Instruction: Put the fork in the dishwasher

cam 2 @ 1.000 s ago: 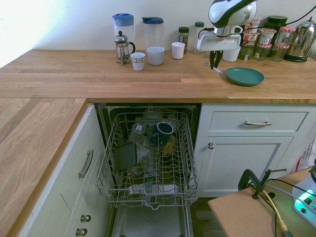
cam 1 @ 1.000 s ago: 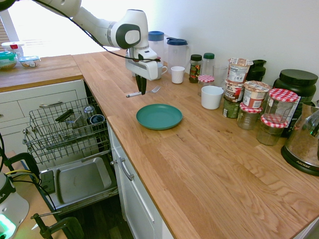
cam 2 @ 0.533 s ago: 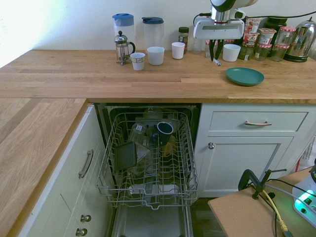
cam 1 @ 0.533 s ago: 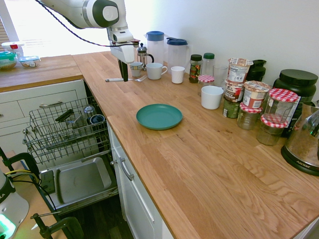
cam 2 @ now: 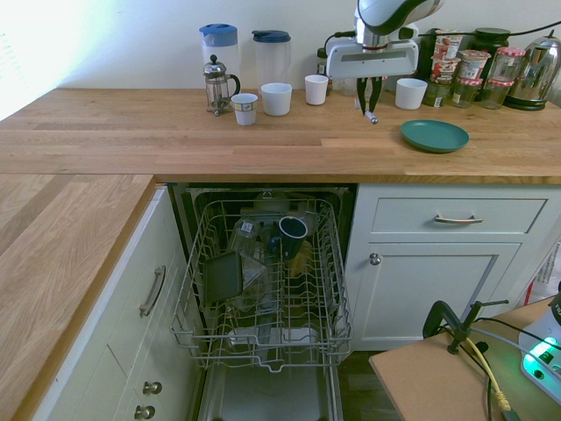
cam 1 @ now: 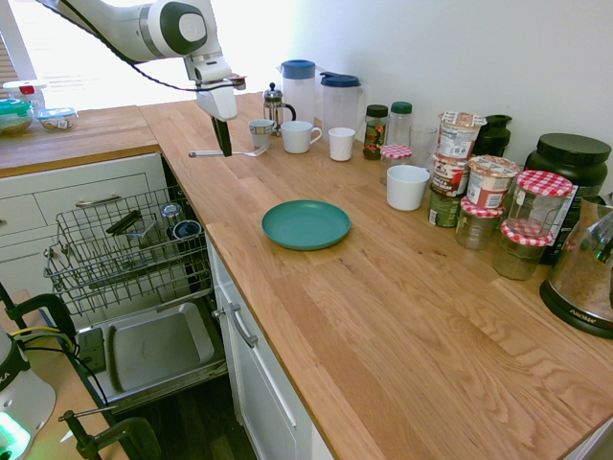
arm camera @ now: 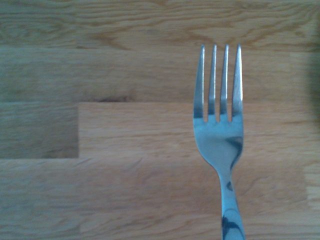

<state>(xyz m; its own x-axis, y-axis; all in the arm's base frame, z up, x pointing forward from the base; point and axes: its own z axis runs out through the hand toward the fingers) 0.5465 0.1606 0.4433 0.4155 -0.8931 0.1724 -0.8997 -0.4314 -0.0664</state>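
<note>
Above wood counter (cam 1: 402, 316), fork (cam 1: 206, 152) level, pinched in tool (cam 1: 224, 148).

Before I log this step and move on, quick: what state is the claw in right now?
Claw: closed on the fork, holding it level above the wooden counter.
</note>
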